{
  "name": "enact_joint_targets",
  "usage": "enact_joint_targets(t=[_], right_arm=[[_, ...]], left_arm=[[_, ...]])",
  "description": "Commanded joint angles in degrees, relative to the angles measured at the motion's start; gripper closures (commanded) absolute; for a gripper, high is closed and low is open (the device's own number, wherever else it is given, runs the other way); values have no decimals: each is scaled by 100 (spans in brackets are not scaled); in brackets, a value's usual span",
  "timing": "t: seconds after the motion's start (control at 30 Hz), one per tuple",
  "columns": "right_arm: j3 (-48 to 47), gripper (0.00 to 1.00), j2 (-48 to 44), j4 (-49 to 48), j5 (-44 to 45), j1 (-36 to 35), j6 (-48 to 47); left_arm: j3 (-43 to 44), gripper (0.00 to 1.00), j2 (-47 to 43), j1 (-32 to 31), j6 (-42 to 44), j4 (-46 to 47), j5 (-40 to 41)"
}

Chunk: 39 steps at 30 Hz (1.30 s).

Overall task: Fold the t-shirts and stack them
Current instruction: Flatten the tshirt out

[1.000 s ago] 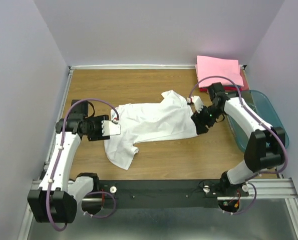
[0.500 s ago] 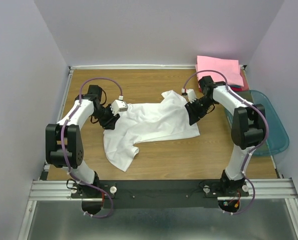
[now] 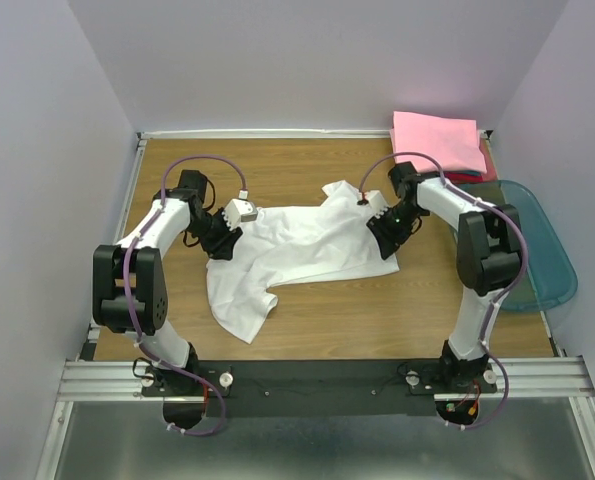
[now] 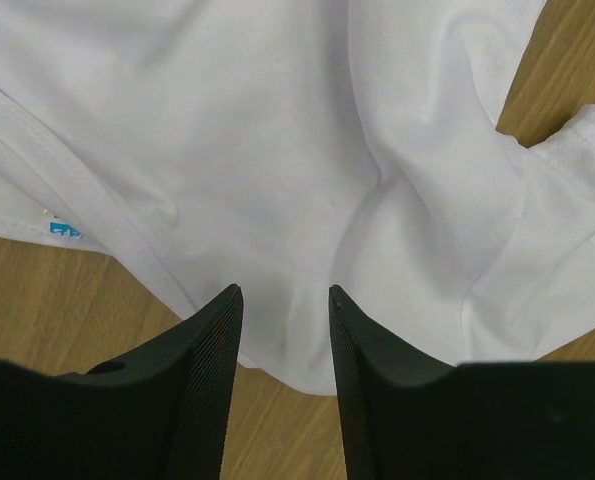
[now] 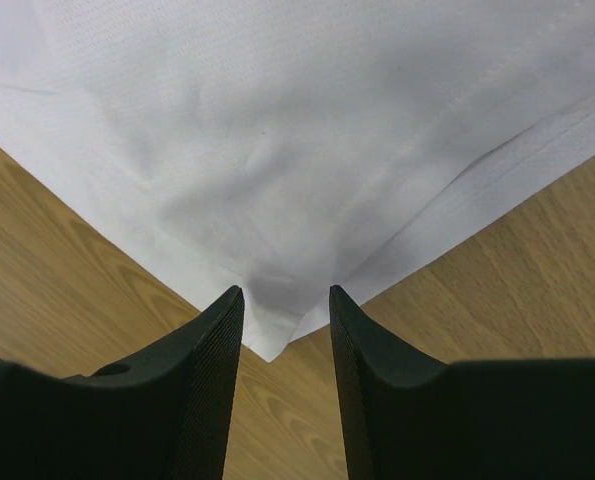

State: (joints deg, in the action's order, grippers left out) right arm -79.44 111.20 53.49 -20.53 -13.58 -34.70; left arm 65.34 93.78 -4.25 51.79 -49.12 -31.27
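My left arm (image 3: 160, 225), white links with black joints, climbs from its base at the near rail, doubles back at a raised black elbow and reaches forward and inward, its wrist angled down. Through its wrist camera, the left gripper (image 4: 285, 292) shows two black ribbed fingers pointing down, the jaws partly parted with a clear gap between the tips. The right arm (image 3: 445, 198), built the same, mirrors that pose: elbow high on the outer side, forearm sweeping in toward the centre, wrist tipped down. The right gripper (image 5: 285, 292) looks alike, its fingers parallel and parted by much the same gap.
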Motion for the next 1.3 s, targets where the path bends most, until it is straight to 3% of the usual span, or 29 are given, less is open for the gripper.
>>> enact_joint_targets(t=[0.0,0.13,0.43,0.53,0.6,0.67,0.73,0.83,0.87,1.1,1.17,1.2,1.27], right_arm=[[95,53,235,-225,234,-83,-195],[122,55,341,-287,269,-127,-195],[25,88,8,-112,357,-136,-195],[-19,87,-194,151,392,-136,-230],[-19,73,-388,257,366,-136,-222],[42,73,-493,311,392,-144,-195],[86,79,-441,311,384,-136,-143],[78,98,-283,311,296,-136,-55],[60,100,-257,319,235,-136,-37],[349,99,-599,346,269,-136,-133],[342,81,-512,328,296,-136,-90],[315,66,-450,328,278,-136,-55],[184,63,-232,293,261,-136,51]], left_arm=[[5,51,9,-32,-72,52,-187],[-91,50,9,-32,-134,131,-73],[-39,51,211,-32,-266,272,50],[-39,51,220,-32,-257,263,50],[-39,51,229,-23,-231,263,50],[-48,51,281,-23,-257,298,50],[-39,54,334,-32,-310,342,42],[101,58,501,-32,-406,377,-11],[136,59,536,-32,-424,360,-20],[225,58,571,-32,-433,342,15],[172,56,580,-41,-424,360,24],[172,55,580,-41,-424,351,33],[163,55,580,-41,-415,360,50]])
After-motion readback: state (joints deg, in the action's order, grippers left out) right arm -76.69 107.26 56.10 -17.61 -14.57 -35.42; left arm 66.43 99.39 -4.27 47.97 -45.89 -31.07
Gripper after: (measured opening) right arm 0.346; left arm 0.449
